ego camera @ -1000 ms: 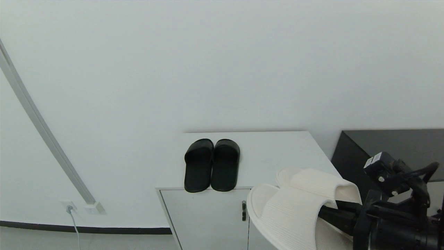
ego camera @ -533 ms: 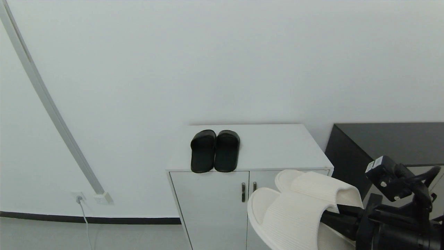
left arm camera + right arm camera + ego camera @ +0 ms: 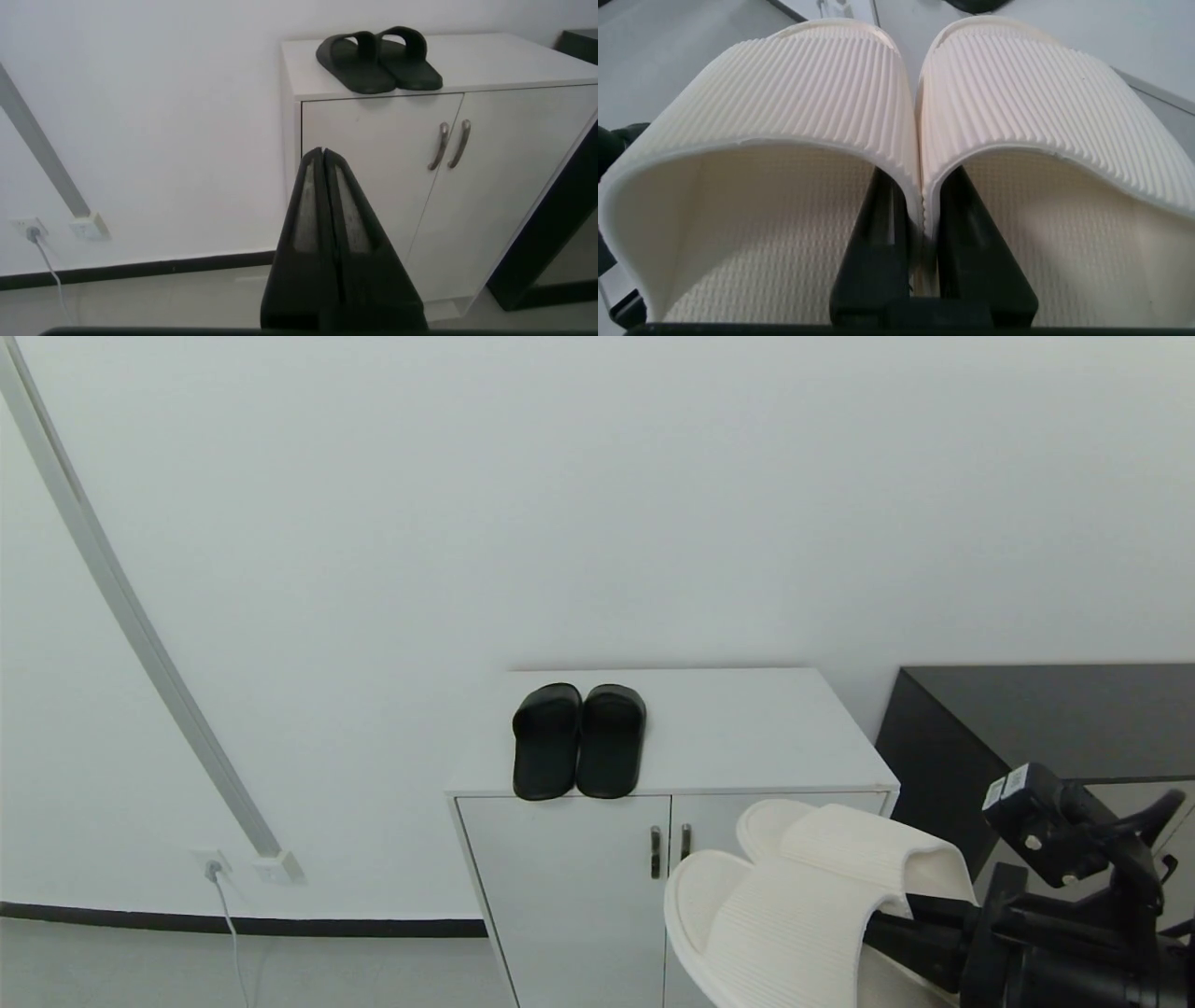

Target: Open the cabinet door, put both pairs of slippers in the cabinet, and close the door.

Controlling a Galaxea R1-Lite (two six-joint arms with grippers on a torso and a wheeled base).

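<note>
The white cabinet (image 3: pixel 560 887) stands against the wall with both doors closed, their two handles (image 3: pixel 655 852) side by side at the middle seam. On its top, at the front edge over the left door, the black slippers (image 3: pixel 579 742) lie side by side and touching, heels toward the room.

The white slippers (image 3: pixel 803 887) hang in the air in front of the cabinet's right door, carried as a pair by the right gripper (image 3: pixel 896 919). Its jaws reach in under the ribbed straps and pinch the two inner strap edges together between them, closed tight.

The left gripper (image 3: pixel 323 201) sits low, well apart from the cabinet and pointing at its left door, jaws pressed fully together and holding nothing.

A dark unit (image 3: pixel 1027 709) stands just right of the cabinet. A wall socket (image 3: pixel 213 868) with a cable sits low on the wall to the left.
</note>
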